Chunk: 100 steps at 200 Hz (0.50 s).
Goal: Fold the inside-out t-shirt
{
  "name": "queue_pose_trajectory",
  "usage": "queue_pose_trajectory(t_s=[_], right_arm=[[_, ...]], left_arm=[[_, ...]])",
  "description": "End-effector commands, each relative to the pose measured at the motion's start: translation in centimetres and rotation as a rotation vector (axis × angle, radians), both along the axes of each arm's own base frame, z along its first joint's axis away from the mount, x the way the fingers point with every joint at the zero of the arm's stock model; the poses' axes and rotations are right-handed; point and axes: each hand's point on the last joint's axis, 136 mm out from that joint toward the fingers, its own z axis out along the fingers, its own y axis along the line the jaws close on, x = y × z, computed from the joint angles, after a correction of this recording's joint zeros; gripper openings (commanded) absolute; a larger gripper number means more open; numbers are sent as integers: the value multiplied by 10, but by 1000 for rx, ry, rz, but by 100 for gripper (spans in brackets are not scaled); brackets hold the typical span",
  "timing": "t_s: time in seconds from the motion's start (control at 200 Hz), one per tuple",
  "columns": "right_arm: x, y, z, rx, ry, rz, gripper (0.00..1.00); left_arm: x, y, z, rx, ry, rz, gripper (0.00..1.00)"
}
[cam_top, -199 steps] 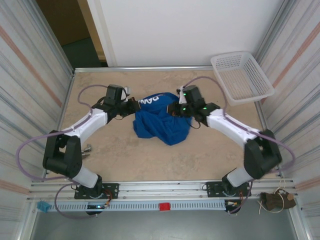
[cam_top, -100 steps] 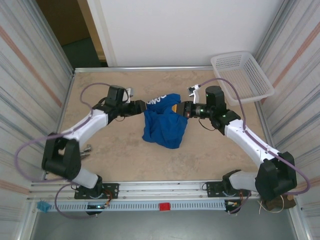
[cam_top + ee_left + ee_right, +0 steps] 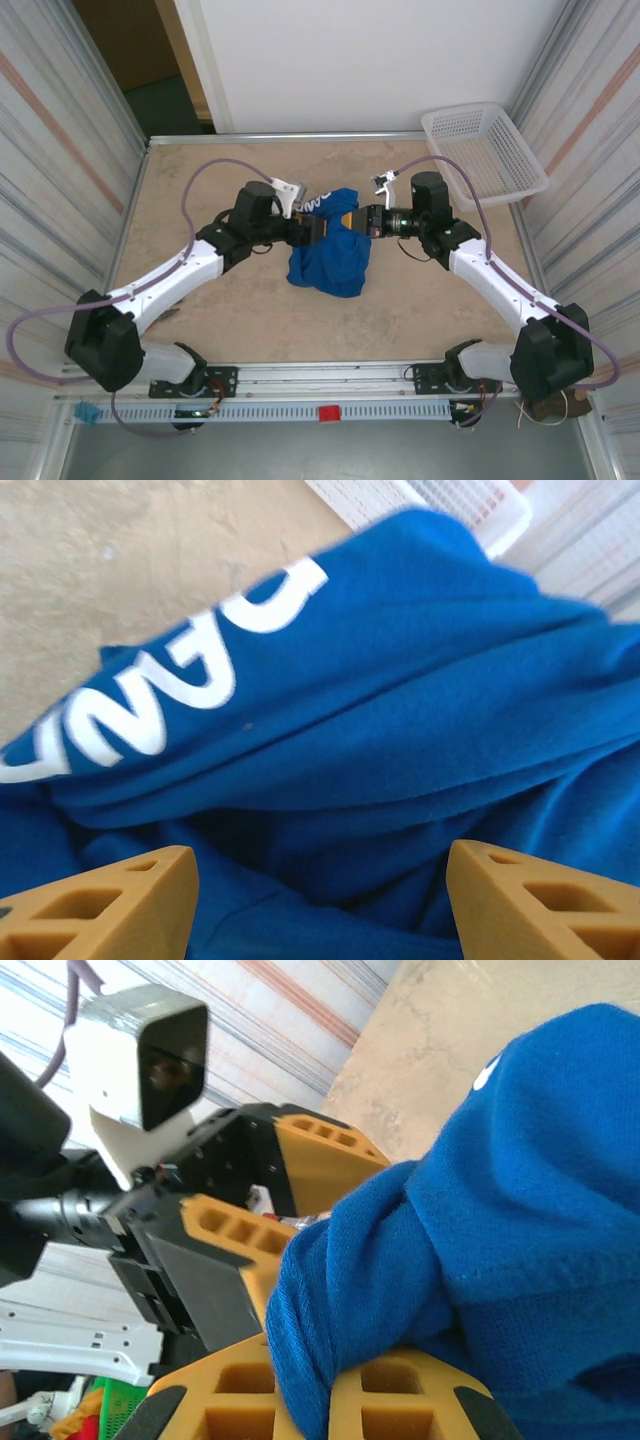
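- The inside-out t-shirt [image 3: 332,262] lies bunched in a royal-blue heap near the middle of the table [image 3: 200,180], a little toward 12 o'clock. Its upper part is drawn up between the two grippers, and the rest sags onto the tabletop toward 6 o'clock.
- The right gripper [image 3: 351,218] comes in from 3 o'clock and meets the heap at its 1 o'clock edge. In the right wrist view its orange fingers [image 3: 430,1375] press together on a thick fold of the blue cloth, so it is clamped on the shirt.
- The left gripper [image 3: 318,229] reaches in from 9 o'clock to the heap's 11 o'clock edge, just beside the right one. In the left wrist view its two fingers stand wide apart – unclenched, with folds of cloth lying beyond them and nothing pinched.
- White lettering [image 3: 190,670] runs across the cloth toward 10 o'clock in the left wrist view.
- A white lattice basket [image 3: 484,152] sits at the table's 1 o'clock corner, well apart from the shirt.
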Motion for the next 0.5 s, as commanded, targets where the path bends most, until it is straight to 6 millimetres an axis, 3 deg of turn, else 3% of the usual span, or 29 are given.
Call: queue_pose_trajectory(t_s=[0.0,0.09,0.255,0.496], right_arm=[[-4,0,4,7,-43,30,0],[-5,0,1,5,-38,32,0],[-2,-4,-13,-9,-14,21,0],[7,-20,-43,-44,27,-47,0]], left_arm=[[-7,-21,11,-52,-59,-104,66],[-6,-31,6,-74,-35,-125,61],[-1,-41,17,-128,-11,-156,1],[2,-18,65,-246,-29,-88,0]])
